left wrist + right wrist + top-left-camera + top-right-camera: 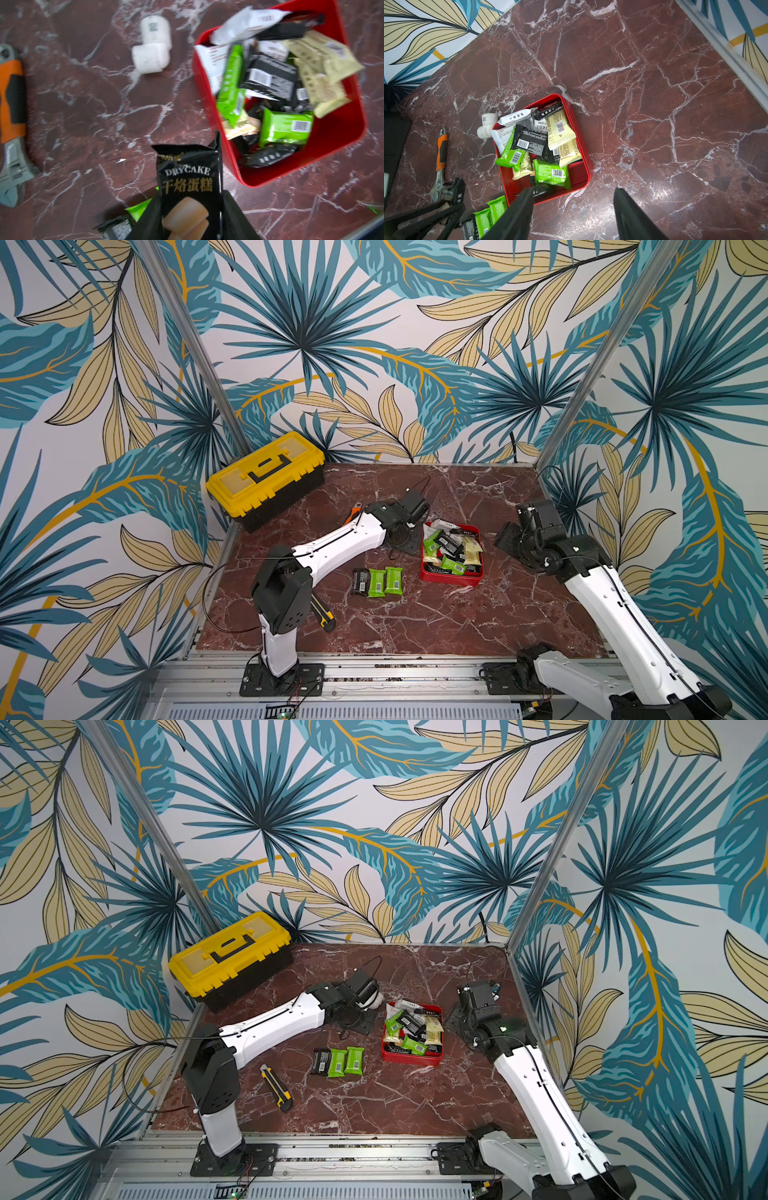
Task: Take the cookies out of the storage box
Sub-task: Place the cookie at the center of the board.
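Cookies (451, 549) mostly piled in red storage box (451, 580), near middle of tabletop (457, 626), slightly toward right edge. Three packets (377, 581), one black, two green, lie side by side just beside box, toward left edge. Left pincer (190, 196) clamped on black DRYCAKE packet (188, 176), outside box. Right pincer (573, 190) jaws wide apart, empty, by box wall. Yellow toolbox (266, 477) at far left corner.

The left arm (345, 541) and right arm (606, 614) both have smooth white shells dotted with small dark screw holes, boxy black joint housings (282, 597), thin black cables (205, 593) running along them, and flat black bolted base plates (311, 680).
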